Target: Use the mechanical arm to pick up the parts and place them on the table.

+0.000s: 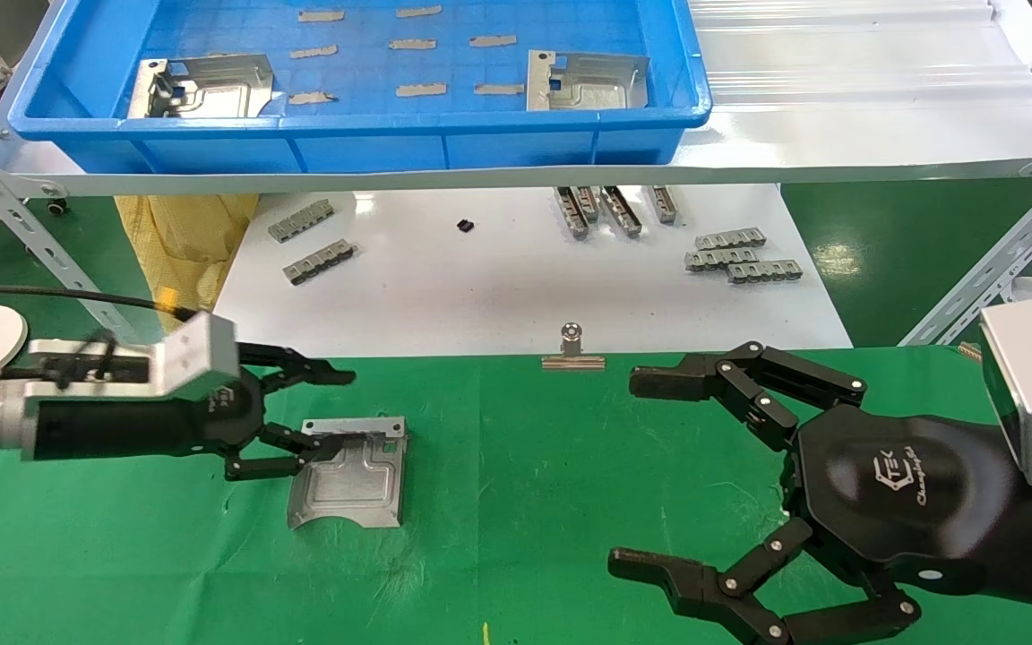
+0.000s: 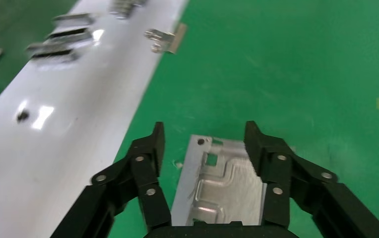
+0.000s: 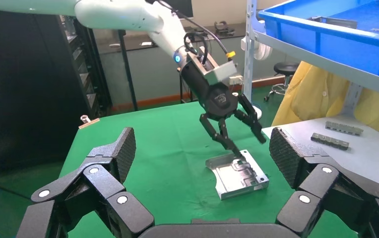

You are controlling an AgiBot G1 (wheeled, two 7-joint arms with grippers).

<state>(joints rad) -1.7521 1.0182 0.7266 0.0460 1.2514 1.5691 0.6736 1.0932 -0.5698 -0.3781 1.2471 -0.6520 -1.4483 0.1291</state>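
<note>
Right gripper (image 1: 650,475) sits nearest me, fingers spread wide, holding nothing above the green cloth table (image 1: 525,502). Farther over I have the left gripper (image 1: 323,412) released too, its fingers well above one sheet-metal plate (image 1: 350,484) that lies flat on the cloth. Beyond, grey slotted bars (image 1: 740,255) rest on the white tabletop (image 1: 480,287), and two more plates (image 1: 583,82) lie in the blue tray (image 1: 373,143).

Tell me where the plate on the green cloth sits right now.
In the head view the plate lies flat on the green table, on the robot's left, under the open left gripper and short of the binder clip.
</note>
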